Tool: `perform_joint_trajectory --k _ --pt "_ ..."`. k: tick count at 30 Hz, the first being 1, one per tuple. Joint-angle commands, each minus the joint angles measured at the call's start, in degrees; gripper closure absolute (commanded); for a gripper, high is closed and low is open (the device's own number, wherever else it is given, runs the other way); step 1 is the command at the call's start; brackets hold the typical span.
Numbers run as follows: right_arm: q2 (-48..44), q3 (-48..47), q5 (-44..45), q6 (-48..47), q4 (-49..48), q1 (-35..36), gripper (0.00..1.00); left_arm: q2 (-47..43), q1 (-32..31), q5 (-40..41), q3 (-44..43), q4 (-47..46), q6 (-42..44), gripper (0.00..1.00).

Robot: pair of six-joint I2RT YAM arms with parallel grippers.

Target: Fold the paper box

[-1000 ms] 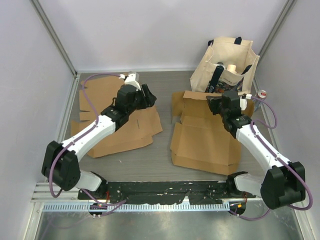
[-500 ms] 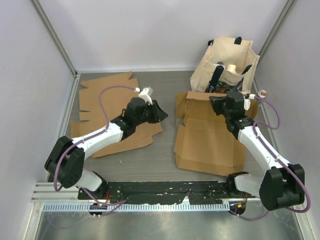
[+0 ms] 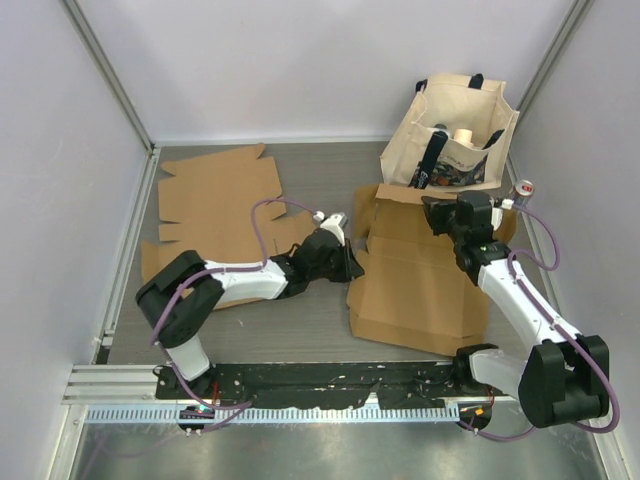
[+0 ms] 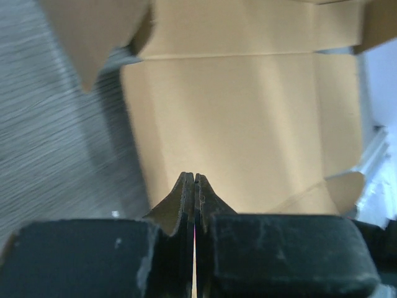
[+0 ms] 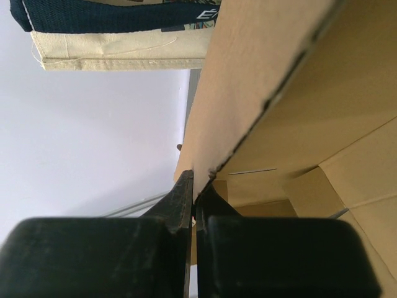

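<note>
The paper box (image 3: pixel 415 290) is a flat brown cardboard blank on the right half of the table, with its far flap lifted. My right gripper (image 3: pixel 437 213) is shut on that far flap's edge; the right wrist view shows the cardboard (image 5: pixel 279 74) pinched between the jaws (image 5: pixel 198 186). My left arm lies low across the table, and its gripper (image 3: pixel 350 265) is at the box's left edge. In the left wrist view its jaws (image 4: pixel 194 178) are shut with nothing between them, pointing over the box's inner panel (image 4: pixel 248 118).
More flat cardboard blanks (image 3: pixel 215 190) lie at the back left, partly under my left arm. A cream tote bag (image 3: pixel 455 130) with items stands at the back right, and a drink can sits beside it. Walls enclose the table.
My left arm swung down from the left cardboard blanks and reached right to the box's left edge, closing its jaws on the way. The right gripper kept its hold on the flap and shifted slightly right.
</note>
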State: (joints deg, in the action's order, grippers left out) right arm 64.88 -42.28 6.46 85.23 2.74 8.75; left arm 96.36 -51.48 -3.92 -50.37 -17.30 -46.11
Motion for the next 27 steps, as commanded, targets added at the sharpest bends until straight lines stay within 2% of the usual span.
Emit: perform_joint_trajectory --k 1,4,8,12,15,18,20,25,27 --pt "-2.2 3.0 -1.2 -0.2 0.4 -0.2 0.98 4.2 0.2 6.8 0.0 -0.4 -3.5 1.00" --pt "-3.7 5.0 -1.9 -1.4 0.0 -0.4 0.98 6.4 0.2 12.2 0.9 1.8 -4.4 1.00" --pt "-5.7 8.5 -1.3 -3.3 -0.4 -0.5 0.98 8.3 0.2 16.2 -0.8 9.2 -5.0 1.00" --pt "-8.0 11.4 0.0 -3.8 -0.7 -0.8 0.98 8.1 0.2 19.4 1.2 9.4 -4.7 1.00" --pt "-9.0 11.1 0.6 -5.2 -0.4 -0.8 0.98 7.2 0.2 15.8 3.0 4.8 -2.1 1.00" --pt "-9.4 10.4 1.0 -6.5 -0.3 -0.8 0.98 4.6 0.2 10.2 3.7 -0.8 2.2 0.84" --pt "-9.6 10.3 1.1 -6.4 -0.1 -0.8 0.98 2.7 0.2 9.6 3.6 -1.9 4.8 0.72" --pt "-9.2 11.0 0.5 -5.0 -1.1 -0.8 0.98 -1.9 0.1 17.1 -0.5 3.3 10.5 0.54" --pt "-9.4 11.2 0.2 -4.6 -1.2 -0.8 0.98 -2.0 0.2 19.4 -2.3 5.3 12.7 0.51"
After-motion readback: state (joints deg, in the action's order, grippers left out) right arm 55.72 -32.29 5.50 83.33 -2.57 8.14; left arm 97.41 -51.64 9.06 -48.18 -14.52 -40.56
